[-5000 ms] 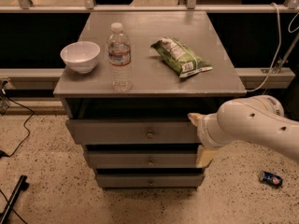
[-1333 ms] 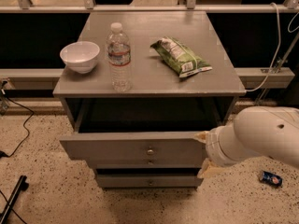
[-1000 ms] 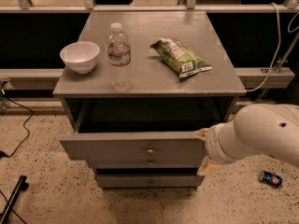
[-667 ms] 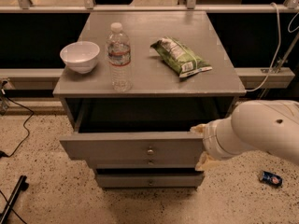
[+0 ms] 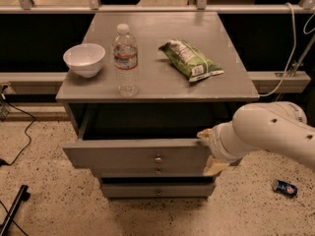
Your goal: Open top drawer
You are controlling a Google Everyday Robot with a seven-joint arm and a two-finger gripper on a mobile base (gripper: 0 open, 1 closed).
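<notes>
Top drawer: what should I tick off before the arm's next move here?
1. Top drawer pulled out, dark inside exposed: ok.
2. Hand at the drawer front's right end, away from the brass knob: ok.
3. Hand's hold on the front: cannot tell.
4. Water bottle upright on the tabletop, near its front edge: ok.
5. White bowl and green snack bag resting on the tabletop: ok.

Speckled floor [image 5: 49, 200], black wall panels [image 5: 29, 38], grey ledge [image 5: 29, 78]
</notes>
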